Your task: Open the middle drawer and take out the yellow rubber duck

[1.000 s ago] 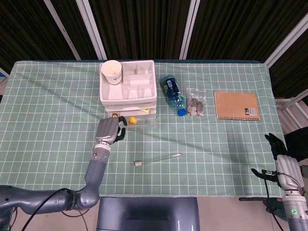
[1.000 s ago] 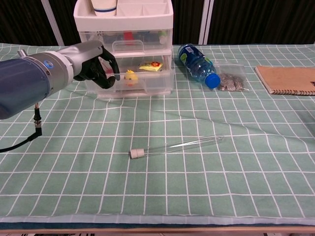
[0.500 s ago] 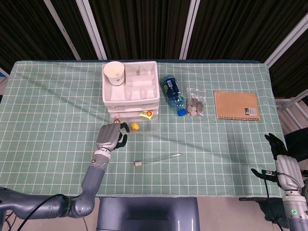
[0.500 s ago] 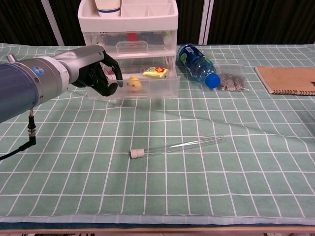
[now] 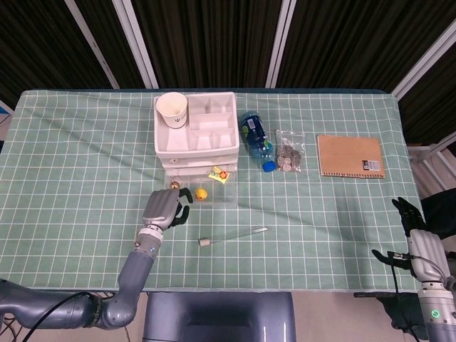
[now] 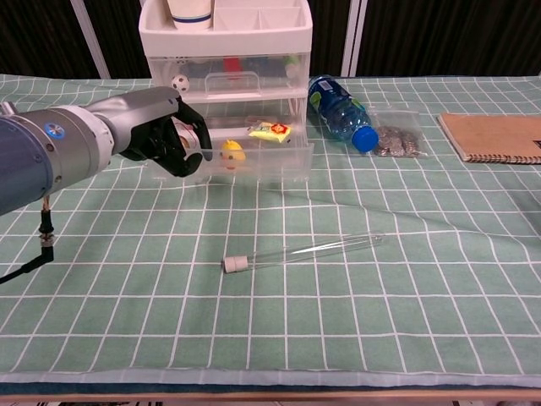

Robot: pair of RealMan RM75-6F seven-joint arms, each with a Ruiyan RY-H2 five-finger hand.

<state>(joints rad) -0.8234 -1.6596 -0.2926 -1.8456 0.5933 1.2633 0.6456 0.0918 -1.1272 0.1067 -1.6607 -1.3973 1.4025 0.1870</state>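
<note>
Drawer point(image 6: 254, 156) sliding further out than a second ago; cabinet point(image 5: 197, 132) shifting slightly to the right. Opening step nearly done, I judge. My left hand point(image 6: 173, 139) curling fingers on drawer's front left corner, pulling. Duck point(image 6: 230, 150) sitting inside drawer, left of middle, just right of my hand, not touching. Yellow packet point(image 6: 270, 130) lying behind it. Right hand point(image 5: 417, 239) idling off near right corner; its fingers are apart.
</note>
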